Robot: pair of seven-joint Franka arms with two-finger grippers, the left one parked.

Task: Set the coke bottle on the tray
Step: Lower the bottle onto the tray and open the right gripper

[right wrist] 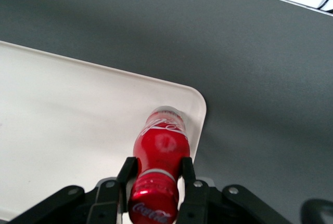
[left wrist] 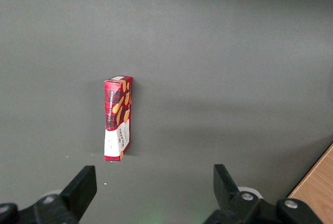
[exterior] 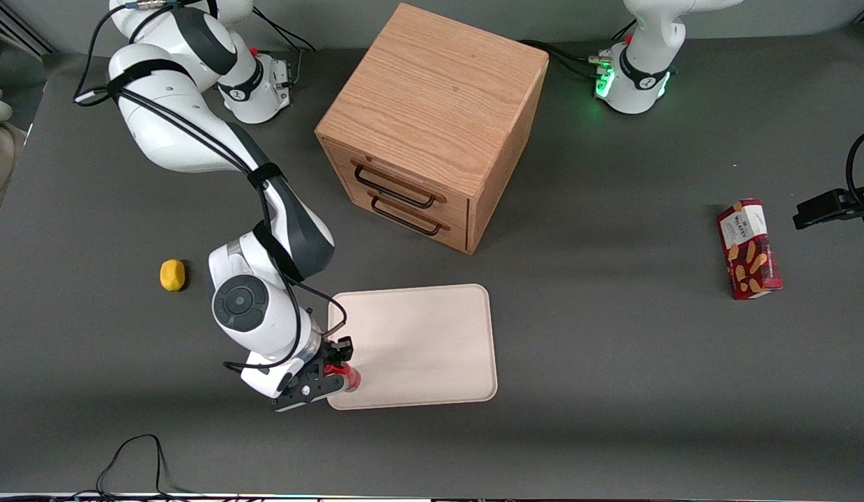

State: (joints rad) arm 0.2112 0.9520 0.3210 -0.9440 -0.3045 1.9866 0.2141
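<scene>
The small red coke bottle (exterior: 350, 377) (right wrist: 161, 143) stands upright at the corner of the cream-white tray (exterior: 418, 341) (right wrist: 78, 109) that is nearest the front camera, toward the working arm's end. Its base is just inside the rim; whether it touches the tray I cannot tell. My right gripper (exterior: 336, 373) (right wrist: 157, 166) is right above that corner, shut on the coke bottle at the narrow neck just under the red cap. One black finger (right wrist: 127, 174) presses on each side of the neck. In the front view the gripper hides most of the bottle.
A wooden two-drawer cabinet (exterior: 432, 118) stands farther from the front camera than the tray. A small yellow lump (exterior: 172, 275) lies beside the working arm. A red biscuit box (exterior: 749, 249) (left wrist: 118, 117) lies toward the parked arm's end. A black cable (exterior: 135, 457) loops at the table's front edge.
</scene>
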